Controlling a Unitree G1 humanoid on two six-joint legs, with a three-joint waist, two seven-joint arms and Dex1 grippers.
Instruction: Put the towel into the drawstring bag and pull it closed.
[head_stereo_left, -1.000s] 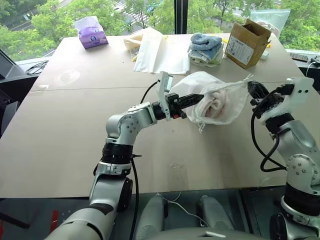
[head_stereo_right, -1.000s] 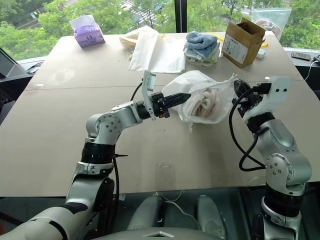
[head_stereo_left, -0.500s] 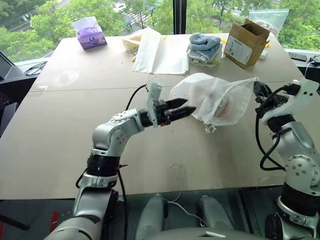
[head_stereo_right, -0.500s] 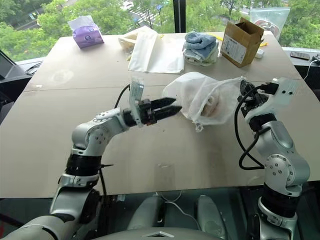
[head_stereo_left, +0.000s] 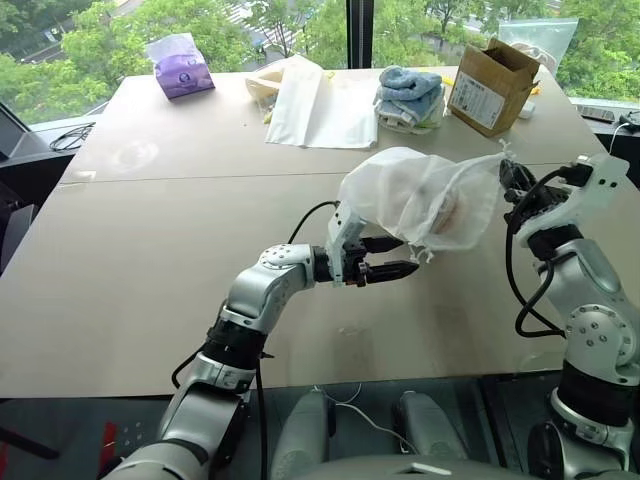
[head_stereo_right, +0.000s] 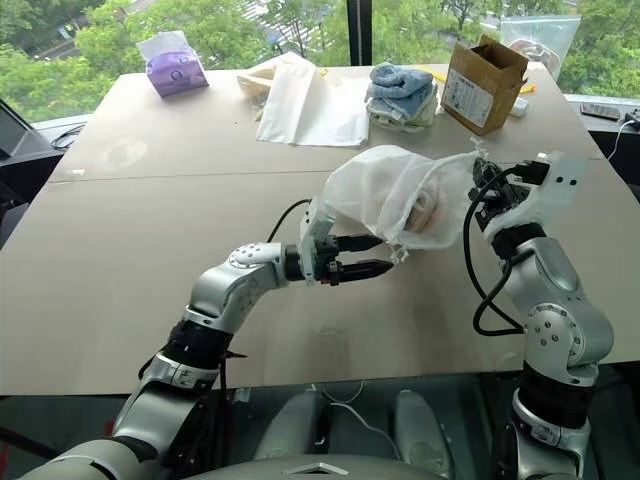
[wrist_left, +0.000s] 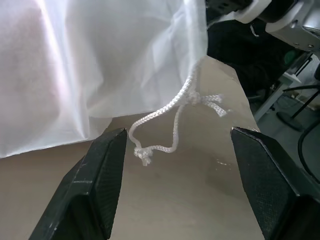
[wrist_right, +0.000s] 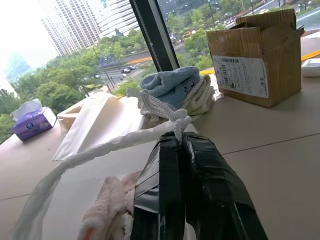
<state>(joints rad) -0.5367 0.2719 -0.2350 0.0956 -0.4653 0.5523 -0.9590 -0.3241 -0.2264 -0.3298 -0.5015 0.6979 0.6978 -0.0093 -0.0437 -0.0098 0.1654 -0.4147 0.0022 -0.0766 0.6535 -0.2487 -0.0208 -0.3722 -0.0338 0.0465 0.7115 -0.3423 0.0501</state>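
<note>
1. The right claw is clenched on the mouth cord of the drawstring bag, which rests on the desk with the towel inside
2. The left claw, released, sits at the bag's 7 o'clock, straddling the dangling cord
3. Risk: the limp cord may swing out between the fingers, so they close on air
4. Risk: a hard pull could slip the right grip, dropping the cord
</note>
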